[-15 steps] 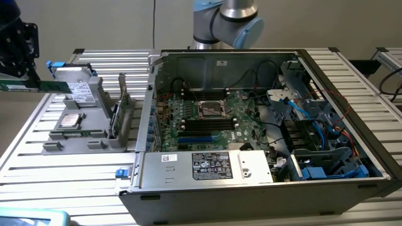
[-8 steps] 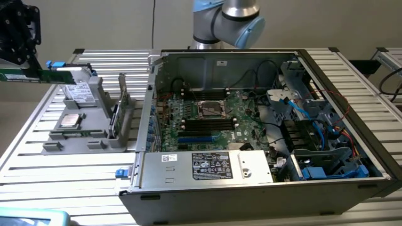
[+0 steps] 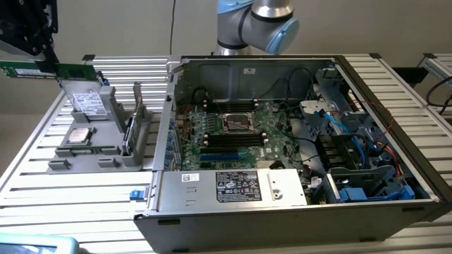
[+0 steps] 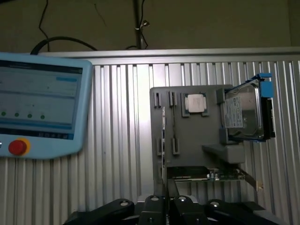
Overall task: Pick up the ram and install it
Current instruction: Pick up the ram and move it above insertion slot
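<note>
- Currently the gripper (image 3: 46,62) hangs at the exterior view's left, its fingers clamped narrow on the ram (image 3: 71,71).
- The ram lies level in the air above the gray holder (image 3: 78,159), well apart from the open computer case (image 3: 282,222).
- A processor chip (image 3: 78,135) and a hard drive (image 3: 86,100) sit in the holder.

The ram (image 3: 74,71) was a long, skinny green stick. It was up in the air, lying level with its flat face to the camera, and the gripper (image 3: 46,67) had it pinched partway along. It sat way over at the exterior view's left, above the gray holder (image 3: 78,166), well apart from the case (image 3: 282,222), so not installed.
</note>
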Robot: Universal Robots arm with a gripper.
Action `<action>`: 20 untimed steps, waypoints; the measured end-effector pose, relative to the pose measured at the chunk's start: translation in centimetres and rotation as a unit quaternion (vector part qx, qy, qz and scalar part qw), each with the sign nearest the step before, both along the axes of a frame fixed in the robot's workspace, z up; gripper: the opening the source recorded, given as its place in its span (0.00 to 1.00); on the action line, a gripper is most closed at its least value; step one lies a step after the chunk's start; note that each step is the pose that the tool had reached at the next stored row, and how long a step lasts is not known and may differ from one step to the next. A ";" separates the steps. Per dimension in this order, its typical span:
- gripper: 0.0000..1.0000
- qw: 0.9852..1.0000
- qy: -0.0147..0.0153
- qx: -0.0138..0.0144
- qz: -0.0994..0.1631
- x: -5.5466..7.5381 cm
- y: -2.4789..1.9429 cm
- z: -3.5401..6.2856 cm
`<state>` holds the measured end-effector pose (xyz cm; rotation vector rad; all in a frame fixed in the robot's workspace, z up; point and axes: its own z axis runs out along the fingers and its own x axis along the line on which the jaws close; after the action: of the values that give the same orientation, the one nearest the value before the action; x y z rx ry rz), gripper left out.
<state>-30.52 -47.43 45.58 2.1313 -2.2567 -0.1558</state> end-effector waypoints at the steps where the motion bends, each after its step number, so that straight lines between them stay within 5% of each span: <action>1: 0.14 1.000 0.000 0.002 0.000 0.5 -0.01 0.07; 20: 0.14 1.000 0.000 0.022 0.001 9.1 -0.77 0.06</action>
<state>-21.40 -48.20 45.64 2.1540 -2.2722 -0.2065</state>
